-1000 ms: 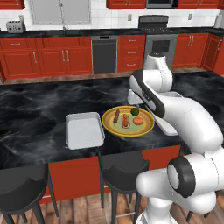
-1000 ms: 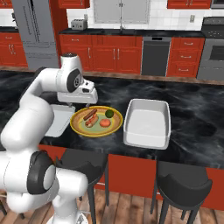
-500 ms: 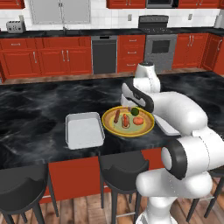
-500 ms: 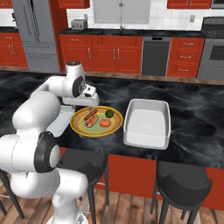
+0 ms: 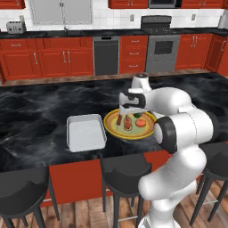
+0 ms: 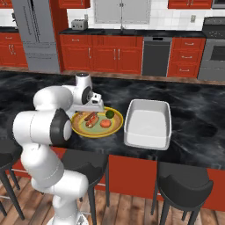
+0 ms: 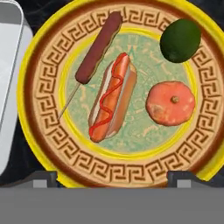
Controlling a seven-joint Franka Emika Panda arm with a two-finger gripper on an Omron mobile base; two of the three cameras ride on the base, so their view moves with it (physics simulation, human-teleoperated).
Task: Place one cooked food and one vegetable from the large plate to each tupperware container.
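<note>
Tool [image 7: 112,177] hovers above the large plate [image 7: 41,144], jaws spread wide and holding nothing. The plate sits on the dark table [image 5: 35,111], with the larger tupperware container [image 5: 85,132] just beside it. On the plate lie a hot dog [image 7: 113,97], a corn dog on a stick [image 7: 97,46], a tomato [image 7: 169,103] and an avocado [image 7: 180,40], all close together. Likely risks: the descending fingers knock a neighbouring item; the round tomato or avocado rolls out of a pinch; the hot dog's bun slips or the sausage separates if gripped off-centre; the thin stick offers poor purchase.
</note>
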